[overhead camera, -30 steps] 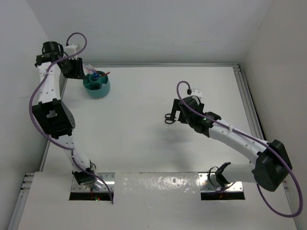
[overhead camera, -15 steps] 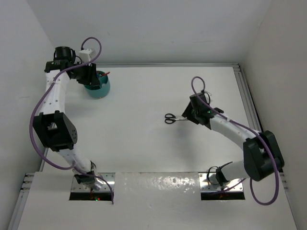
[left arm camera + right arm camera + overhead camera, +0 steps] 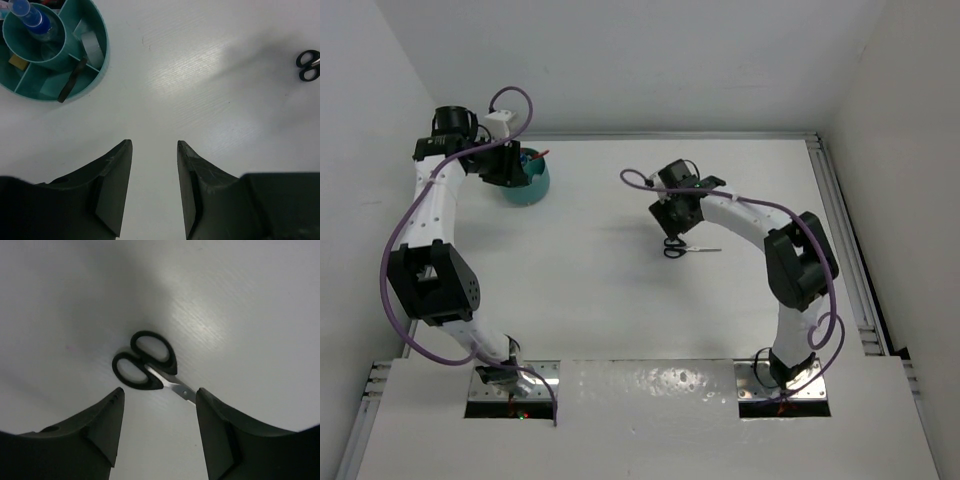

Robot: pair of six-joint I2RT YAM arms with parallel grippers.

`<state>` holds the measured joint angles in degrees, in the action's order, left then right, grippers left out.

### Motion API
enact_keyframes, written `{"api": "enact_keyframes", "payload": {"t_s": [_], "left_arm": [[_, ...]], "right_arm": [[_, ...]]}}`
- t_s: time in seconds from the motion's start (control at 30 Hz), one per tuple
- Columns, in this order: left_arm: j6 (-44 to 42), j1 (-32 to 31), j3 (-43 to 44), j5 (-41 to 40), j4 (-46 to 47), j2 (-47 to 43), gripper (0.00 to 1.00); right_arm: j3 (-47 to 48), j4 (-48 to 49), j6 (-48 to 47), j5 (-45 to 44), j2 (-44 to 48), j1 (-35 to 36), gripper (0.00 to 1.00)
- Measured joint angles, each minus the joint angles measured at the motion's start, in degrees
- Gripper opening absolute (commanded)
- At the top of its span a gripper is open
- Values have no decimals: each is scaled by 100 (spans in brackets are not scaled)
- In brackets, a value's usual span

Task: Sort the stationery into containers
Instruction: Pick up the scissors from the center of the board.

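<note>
From above, your organiser (image 3: pixel 534 188) stands at the far left of the table (image 3: pixel 600 300). The left pincer (image 3: pixel 508 166) hangs over its left side and hides most of it. A red pen (image 3: pixel 542 153) pokes out past the far rim. The scissors (image 3: pixel 684 248) lie flat near the middle of the table, well apart from the organiser, handles to the left and blades to the right. The right pincer (image 3: pixel 673 228) is just behind the handles.

In your left wrist view, the organiser (image 3: pixel 102 30) sits at the top left. The central cup (image 3: pixel 59 47) holds the blue-capped bottle (image 3: pixel 29 16), which stands tilted. An eraser (image 3: pixel 17 61) lies in an outer compartment beside the cup. A black piece (image 3: pixel 70 83) leans across the near rim, and a grey piece (image 3: pixel 92 45) sits in the compartment next to it. You cannot tell what either one is. The scissors (image 3: pixel 309 65) show at the right edge. The left pincer (image 3: pixel 154 145) is partly spread over bare table and holds nothing.

In your right wrist view, the scissors (image 3: pixel 145 367) lie just beyond the fingertips, with the blades running under the right finger. The right pincer (image 3: pixel 159 392) is spread apart and grips nothing.
</note>
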<state>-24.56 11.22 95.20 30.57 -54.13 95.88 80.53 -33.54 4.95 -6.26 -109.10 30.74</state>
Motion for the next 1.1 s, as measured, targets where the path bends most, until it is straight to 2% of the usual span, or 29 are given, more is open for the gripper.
{"api": "enact_keyframes", "payload": {"t_s": [0.1,0.2,0.47,0.6,0.77,0.83,1.1], "left_arm": [[0,2,-9,-17,9,-2,39],[0,11,-11,-37,13,-11,39],[0,87,-28,-122,11,-107,39],[2,184,-28,-153,13,-127,39],[46,247,-28,-188,13,-129,39],[63,249,-28,-190,15,-129,39],[74,352,-48,-197,31,-138,39]], "right_arm": [[-199,81,-1180,293,2,133,59],[-468,175,-2096,699,-7,24,56],[-181,2,-3593,1491,-610,-133,36],[-173,-35,-4037,1644,-841,-114,37],[-439,286,-4356,1683,-708,-61,35],[-435,343,-4417,1681,-710,-61,31],[-494,372,-4452,1681,-684,-61,30]]}}
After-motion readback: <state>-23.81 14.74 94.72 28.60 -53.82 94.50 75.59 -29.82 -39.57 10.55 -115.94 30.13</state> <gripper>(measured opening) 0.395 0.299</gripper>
